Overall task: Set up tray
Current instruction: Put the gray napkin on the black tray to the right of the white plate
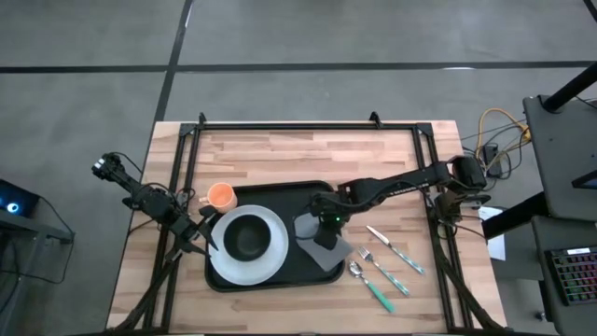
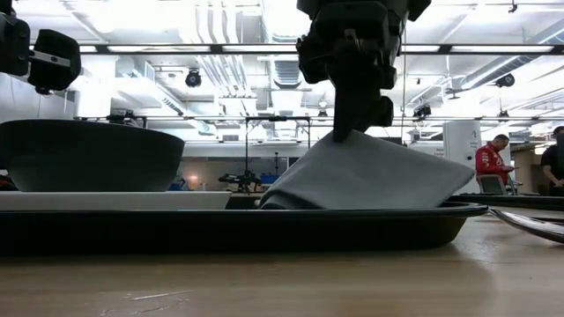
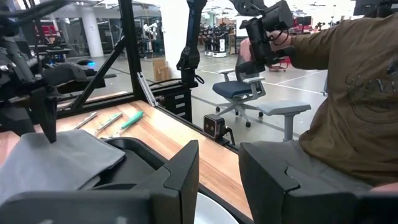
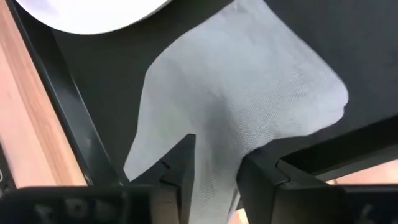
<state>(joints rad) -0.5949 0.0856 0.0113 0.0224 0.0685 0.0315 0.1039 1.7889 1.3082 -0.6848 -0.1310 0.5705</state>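
Observation:
The black tray (image 1: 280,193) lies mid-table. A white plate (image 1: 270,257) sits on its left half and carries a black bowl (image 1: 247,238). A grey napkin (image 1: 328,250) lies on the tray's right half, its right corner over the rim. My right gripper (image 1: 324,222) reaches in from the right and is opening around the napkin (image 2: 370,176), which stands up like a tent. My left gripper (image 1: 207,233) hovers open by the plate's left edge and touches nothing; its fingers (image 3: 186,168) show a clear gap. My right gripper (image 4: 217,171) has a raised fold of the napkin (image 4: 217,146) between its two parted fingers, coming from above and pointing down. In the low view the peak (image 2: 354,134) stands up. The napkin's lower edges (image 2: 291,201) still rest on the tray (image 2: 264,224).
An orange cup (image 1: 221,196) stands at the tray's far left corner. A knife (image 1: 396,250), fork (image 1: 384,271) and spoon (image 1: 370,285) with teal handles lie on the wood right of the tray. A person in an olive shirt (image 3: 348,93) sits beyond the table's near side.

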